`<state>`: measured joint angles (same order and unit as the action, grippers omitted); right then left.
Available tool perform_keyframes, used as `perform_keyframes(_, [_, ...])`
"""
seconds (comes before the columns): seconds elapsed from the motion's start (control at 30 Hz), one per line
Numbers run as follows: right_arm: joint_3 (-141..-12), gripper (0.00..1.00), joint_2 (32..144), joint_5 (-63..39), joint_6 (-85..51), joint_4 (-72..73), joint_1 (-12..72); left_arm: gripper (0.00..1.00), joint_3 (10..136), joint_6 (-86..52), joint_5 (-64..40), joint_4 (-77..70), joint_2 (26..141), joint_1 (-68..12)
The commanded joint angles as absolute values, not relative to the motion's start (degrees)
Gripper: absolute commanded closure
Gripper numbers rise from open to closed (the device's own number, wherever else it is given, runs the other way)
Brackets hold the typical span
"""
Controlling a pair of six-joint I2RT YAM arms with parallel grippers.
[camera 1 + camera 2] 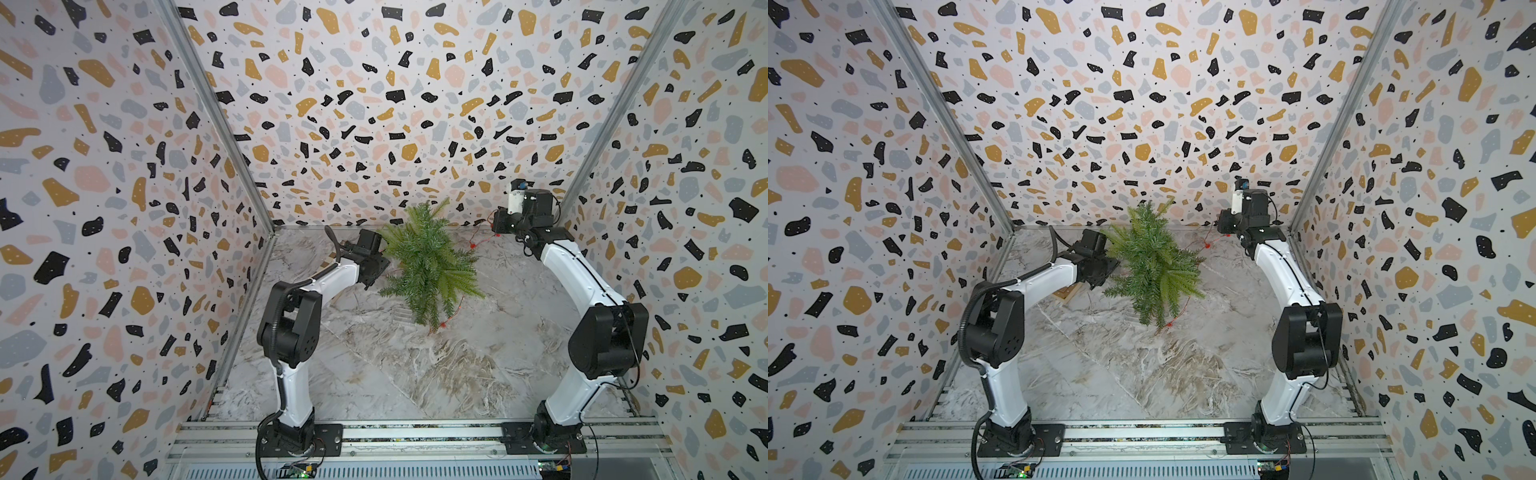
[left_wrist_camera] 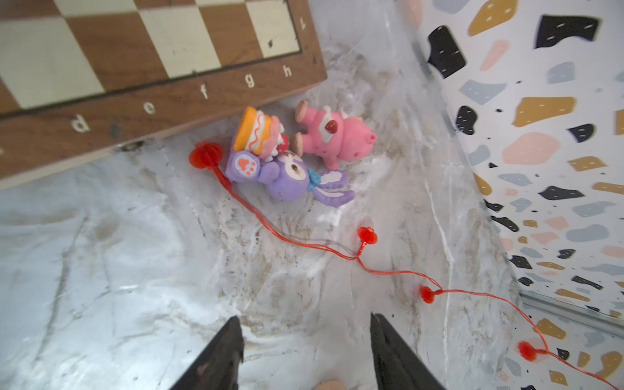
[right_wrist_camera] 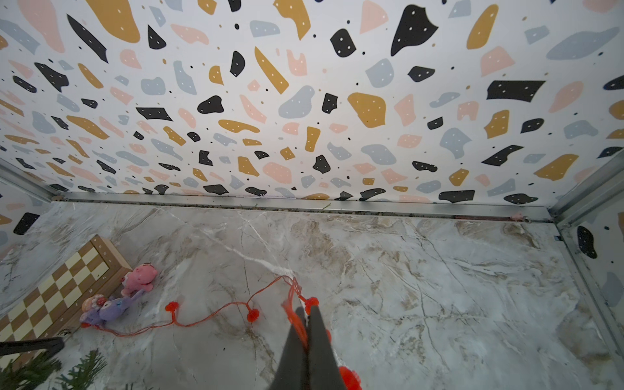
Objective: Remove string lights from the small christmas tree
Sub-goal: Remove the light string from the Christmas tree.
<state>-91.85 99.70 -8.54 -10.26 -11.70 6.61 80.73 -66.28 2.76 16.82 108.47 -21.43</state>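
Observation:
The small christmas tree [image 1: 428, 266] [image 1: 1154, 266] stands upright near the middle of the marble floor. The string lights [image 2: 367, 235], a red wire with spiky red bulbs, trail across the floor from beside the toys toward the right side. Red bulbs also show at the tree's near side [image 1: 442, 325] and at its right side [image 1: 472, 246]. My right gripper [image 3: 305, 309] is raised near the back right corner [image 1: 496, 226], shut on a bunch of the red wire [image 3: 252, 315]. My left gripper [image 2: 304, 319] [image 1: 376, 268] is open, empty, just left of the tree.
A wooden chessboard [image 2: 135, 67] [image 3: 50, 287] lies at the back left, mostly under my left arm. A pink toy [image 2: 337, 135] and a purple toy [image 2: 283, 175] lie at its edge, touching the wire's end bulb. The back wall [image 3: 304, 135] is close.

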Motion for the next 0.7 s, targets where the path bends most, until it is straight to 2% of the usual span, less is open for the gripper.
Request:
perform_keyframes(0.0, [-90.1, 1.0, 93.7, -8.6, -12.0, -9.7, 5.4, 0.37, 78.1, -62.7, 4.7, 15.6, 102.2, -21.2])
perform_keyframes(0.23, [-82.9, 1.0, 86.6, -8.9, -13.6, -8.5, 4.8, 0.36, 72.6, -54.5, 6.8, 20.7, 89.8, -21.3])
perform_keyframes(0.43, [-74.9, 1.0, 79.2, -4.3, -13.8, -8.5, 2.6, 0.36, 64.8, -45.0, 7.2, 21.6, 77.2, -21.2])
perform_keyframes(0.67, [-68.6, 1.0, 75.0, -2.2, -14.6, -8.7, 1.8, 0.37, 61.5, -42.7, 0.6, 24.0, 75.0, -21.2])
